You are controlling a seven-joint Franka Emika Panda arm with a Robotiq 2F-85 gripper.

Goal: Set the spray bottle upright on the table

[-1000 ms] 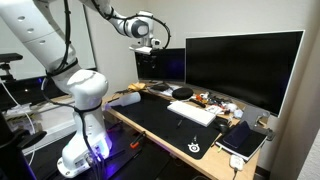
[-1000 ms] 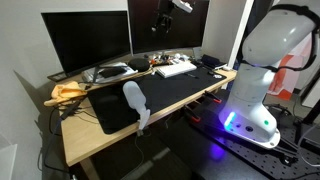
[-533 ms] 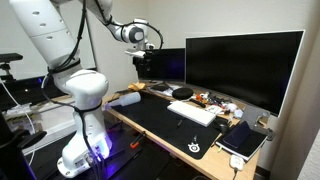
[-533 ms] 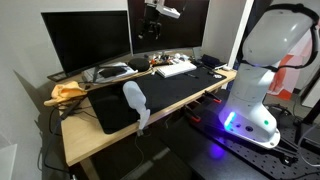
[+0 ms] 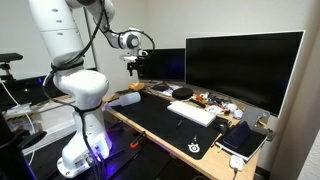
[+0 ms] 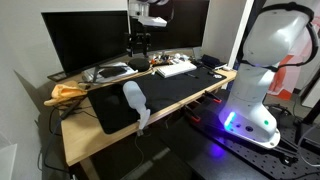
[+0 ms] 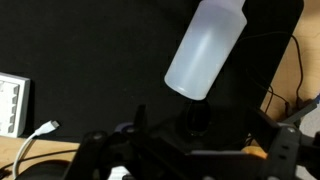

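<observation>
The spray bottle (image 6: 134, 102) is pale whitish-grey and lies on its side on the black mat (image 6: 175, 90) of the light-wood table (image 6: 75, 135), near one end. It also shows in an exterior view (image 5: 123, 100). In the wrist view the bottle (image 7: 205, 50) lies straight ahead on the mat, its wide base toward me and its spray head out of frame. My gripper (image 5: 133, 65) hangs high above the desk in front of the monitors, well clear of the bottle, as the other exterior view (image 6: 140, 42) confirms. Its dark fingers (image 7: 200, 125) look spread apart and empty.
Two large monitors (image 5: 240, 65) (image 6: 85, 40) stand along the back of the desk. A white keyboard (image 5: 195, 112) (image 6: 175, 68) lies on the mat. A yellowish object (image 6: 65, 92) sits at the desk end near the bottle. A white cable (image 7: 40, 135) lies nearby.
My arm has swung along the desk toward the end where the bottle lies, and the gripper has come down a little. The bottle has not moved.
</observation>
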